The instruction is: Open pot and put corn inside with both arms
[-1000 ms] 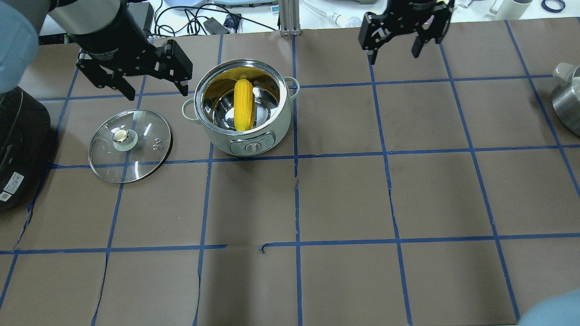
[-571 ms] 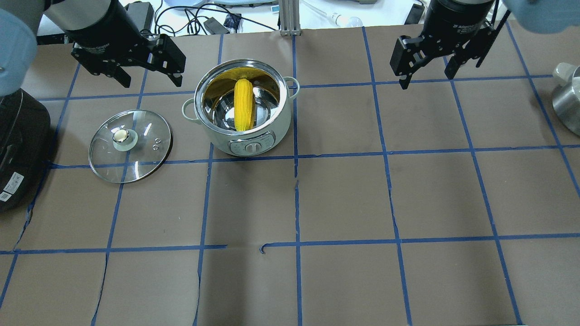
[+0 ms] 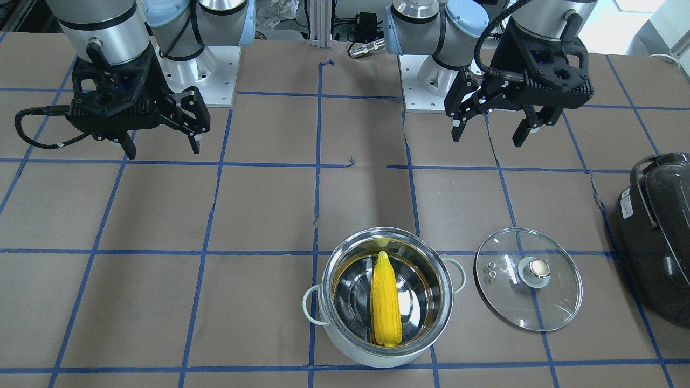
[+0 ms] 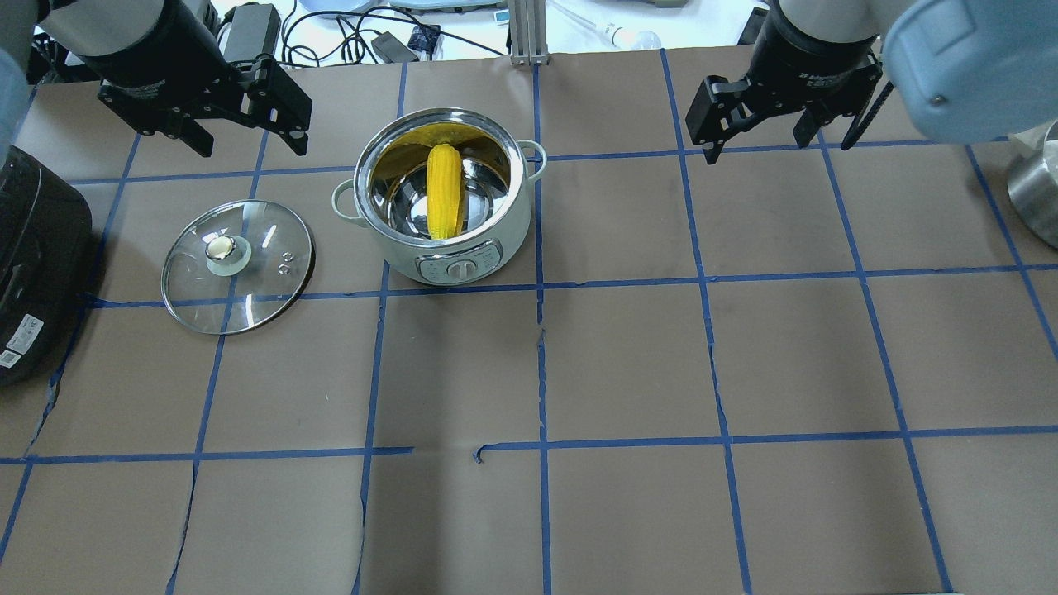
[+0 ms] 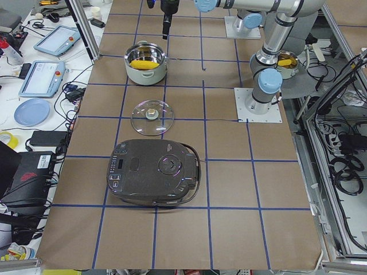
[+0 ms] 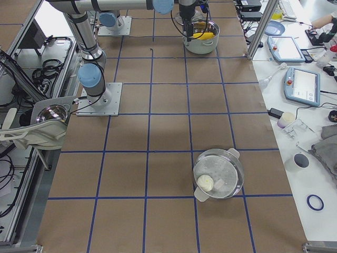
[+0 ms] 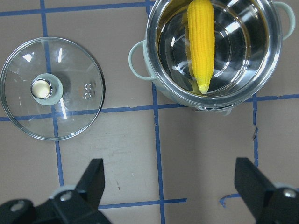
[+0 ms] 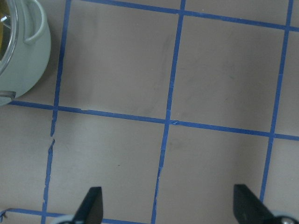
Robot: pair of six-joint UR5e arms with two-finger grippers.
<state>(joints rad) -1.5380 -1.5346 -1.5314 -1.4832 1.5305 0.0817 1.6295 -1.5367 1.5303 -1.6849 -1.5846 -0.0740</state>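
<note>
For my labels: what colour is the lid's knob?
The knob is silver; best in left wrist view.

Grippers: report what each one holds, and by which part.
Nothing is held. The left gripper and right gripper are both open and empty; the corn lies in the pot, the lid beside it.

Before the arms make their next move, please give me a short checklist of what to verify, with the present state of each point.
1. Lid off: ok. The glass lid lies flat beside the pot, apart from it.
2. Corn in the pot: ok. The corn is wholly within the rim.
3. Corn flat on the bottom: cannot tell, because of reflections.
4. Left gripper empty: ok. It is open, away from the lid and pot.
5. Right gripper empty: ok. It is open, well to the pot's side.
6. Pot upright: ok.
</note>
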